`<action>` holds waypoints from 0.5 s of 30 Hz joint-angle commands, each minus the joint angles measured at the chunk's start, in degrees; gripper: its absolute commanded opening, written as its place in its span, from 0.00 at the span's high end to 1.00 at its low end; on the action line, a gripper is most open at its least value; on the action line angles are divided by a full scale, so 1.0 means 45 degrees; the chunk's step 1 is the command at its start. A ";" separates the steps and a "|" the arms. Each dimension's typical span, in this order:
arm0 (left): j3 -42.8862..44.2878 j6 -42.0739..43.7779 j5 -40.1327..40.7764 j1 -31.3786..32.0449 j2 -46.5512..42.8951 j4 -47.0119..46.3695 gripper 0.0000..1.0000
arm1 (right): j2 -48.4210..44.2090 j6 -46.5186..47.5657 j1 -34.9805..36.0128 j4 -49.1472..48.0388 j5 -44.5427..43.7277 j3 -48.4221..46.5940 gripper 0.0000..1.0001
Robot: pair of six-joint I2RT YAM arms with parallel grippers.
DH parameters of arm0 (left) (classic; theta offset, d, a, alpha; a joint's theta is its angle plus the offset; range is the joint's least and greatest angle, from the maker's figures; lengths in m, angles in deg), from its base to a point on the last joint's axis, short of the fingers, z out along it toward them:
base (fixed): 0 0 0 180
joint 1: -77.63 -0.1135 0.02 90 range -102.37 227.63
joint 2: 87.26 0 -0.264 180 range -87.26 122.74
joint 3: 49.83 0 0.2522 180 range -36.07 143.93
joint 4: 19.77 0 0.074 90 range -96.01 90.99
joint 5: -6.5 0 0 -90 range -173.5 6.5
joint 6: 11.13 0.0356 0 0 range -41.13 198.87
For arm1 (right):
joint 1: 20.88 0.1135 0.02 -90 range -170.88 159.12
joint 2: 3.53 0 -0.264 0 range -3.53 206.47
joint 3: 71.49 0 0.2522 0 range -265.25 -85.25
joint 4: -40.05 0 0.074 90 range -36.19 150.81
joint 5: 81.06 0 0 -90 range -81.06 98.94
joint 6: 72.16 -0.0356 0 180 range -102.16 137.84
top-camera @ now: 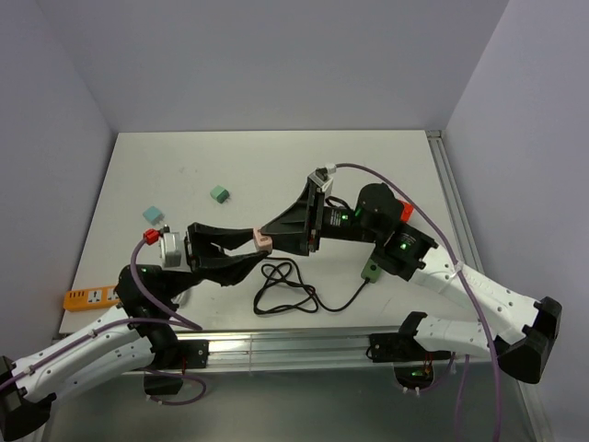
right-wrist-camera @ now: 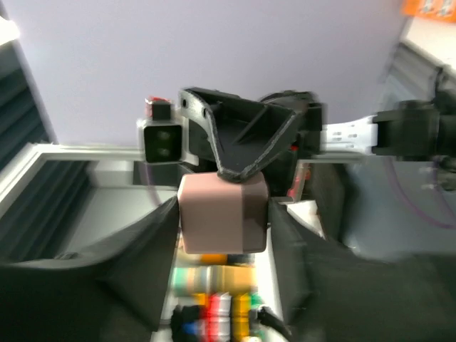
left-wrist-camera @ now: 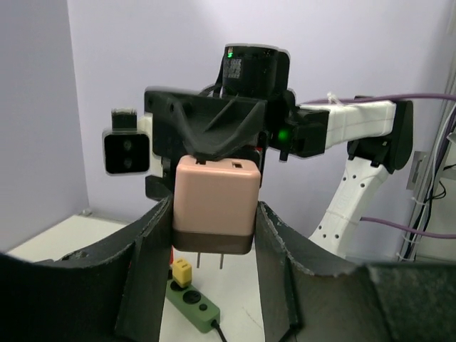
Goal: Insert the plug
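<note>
A pink plug (top-camera: 262, 241) with a dark brown base and two metal prongs hangs in the air between both grippers. My left gripper (top-camera: 254, 249) comes from the left, my right gripper (top-camera: 271, 236) from the right, and the left is shut on it while the right is opening. In the left wrist view the plug (left-wrist-camera: 216, 199) sits between my left fingers (left-wrist-camera: 146, 271), prongs pointing down. In the right wrist view the plug (right-wrist-camera: 214, 214) sits between my right fingers (right-wrist-camera: 135, 263). A green power strip (top-camera: 373, 270) with a black cable (top-camera: 290, 290) lies at the front right; it also shows in the left wrist view (left-wrist-camera: 192, 304).
A yellow plug (left-wrist-camera: 182, 271) sits in the green strip. An orange power strip (top-camera: 90, 296) lies at the front left edge. Two teal adapters (top-camera: 219, 193) (top-camera: 153, 214) lie at the back left. The right wrist view is blurred below the plug.
</note>
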 commanded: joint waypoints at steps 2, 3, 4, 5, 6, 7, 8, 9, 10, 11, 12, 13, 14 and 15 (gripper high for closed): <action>0.1056 0.0103 -0.0028 0.0035 0.0044 0.2212 1.00 | 0.0171 0.2746 0.0485 0.3187 -0.0604 -0.1681 0.26; 0.1309 0.0162 -0.0145 0.0035 -0.0015 0.3047 1.00 | 0.0170 0.3950 0.0485 0.4131 -0.0859 -0.2052 0.21; 0.1447 0.0279 -0.0262 0.0035 -0.0112 0.3461 1.00 | 0.0151 0.4523 0.0505 0.5030 -0.1248 -0.2751 0.16; 0.1525 0.0319 -0.0263 0.0035 -0.0210 0.3794 1.00 | 0.0093 0.5012 0.0505 0.6411 -0.1890 -0.3010 0.05; 0.1584 0.0338 -0.0244 0.0035 -0.0308 0.4126 1.00 | 0.0034 0.5694 0.0485 0.6967 -0.2187 -0.3206 0.05; 0.1623 0.0319 -0.0186 0.0035 -0.0560 0.4652 1.00 | -0.0063 0.6029 0.0505 0.7436 -0.2403 -0.3498 0.04; 0.1643 0.0358 -0.0224 0.0035 -0.0678 0.4928 1.00 | -0.0083 0.6381 0.0485 0.8272 -0.2849 -0.3694 0.04; 0.1701 0.0532 -0.0205 0.0035 -0.0796 0.5143 1.00 | -0.0084 0.7042 0.0505 0.8629 -0.2873 -0.4044 0.04; 0.1760 0.0534 -0.0243 0.0035 -0.0971 0.5706 1.00 | -0.0006 0.7319 0.0505 0.8922 -0.2835 -0.4202 0.04; 0.1818 0.0553 -0.0244 0.0035 -0.1050 0.5944 1.00 | 0.0053 0.7651 0.0505 0.9428 -0.2738 -0.4378 0.06; 0.1974 0.0670 -0.0205 0.0035 -0.1128 0.6197 1.00 | 0.0324 0.8215 0.0524 0.9878 -0.2949 -0.4921 0.16; 0.2091 0.0748 -0.0185 0.0035 -0.1090 0.6548 1.00 | 0.0520 0.8452 0.0524 1.0404 -0.3222 -0.5255 0.21; 0.2228 0.0826 -0.0243 0.0035 -0.1070 0.7112 1.00 | 0.0715 0.8687 0.0544 1.1376 -0.3457 -0.5587 0.24; 0.2481 0.1001 -0.0302 0.0035 -0.0974 0.7408 1.00 | 0.0930 0.9095 0.0544 1.1773 -0.3769 -0.6171 0.26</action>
